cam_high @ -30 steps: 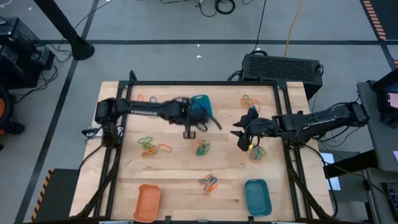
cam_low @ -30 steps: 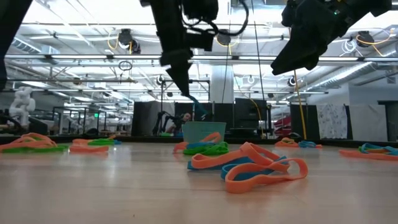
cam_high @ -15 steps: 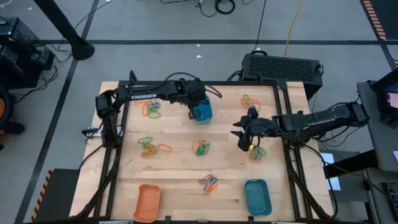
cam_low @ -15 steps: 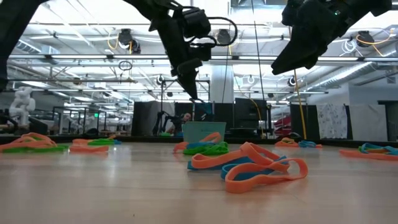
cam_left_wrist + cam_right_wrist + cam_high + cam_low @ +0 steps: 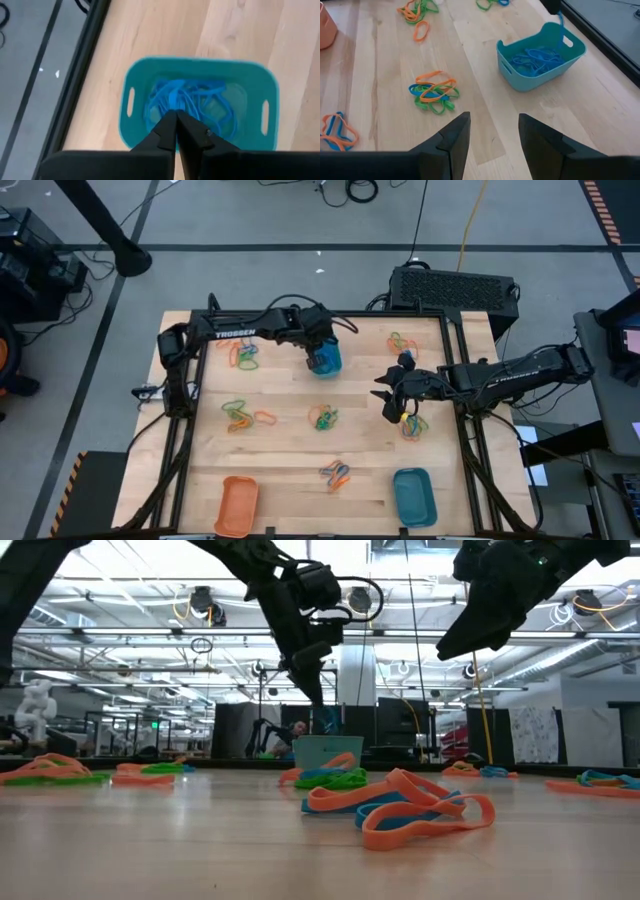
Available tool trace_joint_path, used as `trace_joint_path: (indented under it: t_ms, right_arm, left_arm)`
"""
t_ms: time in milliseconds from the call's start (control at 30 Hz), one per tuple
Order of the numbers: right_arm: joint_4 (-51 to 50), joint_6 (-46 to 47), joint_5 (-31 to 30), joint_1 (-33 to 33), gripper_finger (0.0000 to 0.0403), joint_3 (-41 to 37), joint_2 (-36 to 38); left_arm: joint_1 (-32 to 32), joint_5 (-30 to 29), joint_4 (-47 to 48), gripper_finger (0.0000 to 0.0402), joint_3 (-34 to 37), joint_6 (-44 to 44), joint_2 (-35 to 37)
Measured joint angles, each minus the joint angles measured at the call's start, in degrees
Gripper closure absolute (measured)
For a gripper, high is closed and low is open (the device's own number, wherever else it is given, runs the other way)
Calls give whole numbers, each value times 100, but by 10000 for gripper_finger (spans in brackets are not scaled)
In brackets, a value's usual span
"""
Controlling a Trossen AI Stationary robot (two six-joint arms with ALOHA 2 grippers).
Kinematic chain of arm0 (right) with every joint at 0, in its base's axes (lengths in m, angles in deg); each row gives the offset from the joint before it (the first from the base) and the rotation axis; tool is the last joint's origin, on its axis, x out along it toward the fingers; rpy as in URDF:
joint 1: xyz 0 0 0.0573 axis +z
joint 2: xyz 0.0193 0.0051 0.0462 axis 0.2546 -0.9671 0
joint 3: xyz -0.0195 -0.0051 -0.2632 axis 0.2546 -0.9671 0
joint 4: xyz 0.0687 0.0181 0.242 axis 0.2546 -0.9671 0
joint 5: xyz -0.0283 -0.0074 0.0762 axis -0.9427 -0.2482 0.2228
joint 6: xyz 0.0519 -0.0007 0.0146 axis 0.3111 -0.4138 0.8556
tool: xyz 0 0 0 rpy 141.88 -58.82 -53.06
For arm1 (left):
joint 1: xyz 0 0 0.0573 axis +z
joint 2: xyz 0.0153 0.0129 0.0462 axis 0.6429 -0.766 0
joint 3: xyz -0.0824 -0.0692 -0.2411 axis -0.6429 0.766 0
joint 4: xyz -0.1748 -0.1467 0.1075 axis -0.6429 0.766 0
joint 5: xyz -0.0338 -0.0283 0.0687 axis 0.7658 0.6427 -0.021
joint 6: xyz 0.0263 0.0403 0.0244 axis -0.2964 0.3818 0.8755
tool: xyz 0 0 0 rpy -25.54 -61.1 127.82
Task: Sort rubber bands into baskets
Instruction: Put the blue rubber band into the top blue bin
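I hold the left gripper [image 5: 176,117] over the teal basket [image 5: 200,70], jaws closed on a blue rubber band [image 5: 326,720]; next I must release it. The right gripper [image 5: 492,130] waits open beside the basket.

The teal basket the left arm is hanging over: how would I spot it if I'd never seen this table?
Start at the wooden table and go to its far edge, near the middle. There the left gripper, fingers shut, hangs right above a teal basket. Unlike the other teal basket and the orange basket at the near edge, it holds a tangle of blue rubber bands.
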Motion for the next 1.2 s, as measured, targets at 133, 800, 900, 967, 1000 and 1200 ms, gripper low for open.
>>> trace_joint_path:
  t_ms: [133, 800, 900, 967, 1000, 1200]
  right_arm:
    - [-12, 53, 6, 0, 243, 0, 0]
    - [-43, 103, 14, 0, 243, 0, 0]
    - [-119, 148, 16, 2, 243, 0, 0]
    - [-107, 146, 16, 2, 243, 0, 0]
    - [-113, 142, 16, 1, 243, 0, -1]
    - [-58, 218, 18, 0, 243, 0, 0]
  left_arm:
    - [0, -17, 70, 369, 2, -145, -21]
    - [256, -221, 1541, 321, 132, -147, 281]
    - [554, -255, 1769, 321, 726, -189, 777]
    - [765, -253, 1445, 321, 1301, -289, 1304]
    - [870, -235, 1227, 321, 1600, -344, 1581]
    - [1105, -135, 467, 320, 2774, -858, 2720]
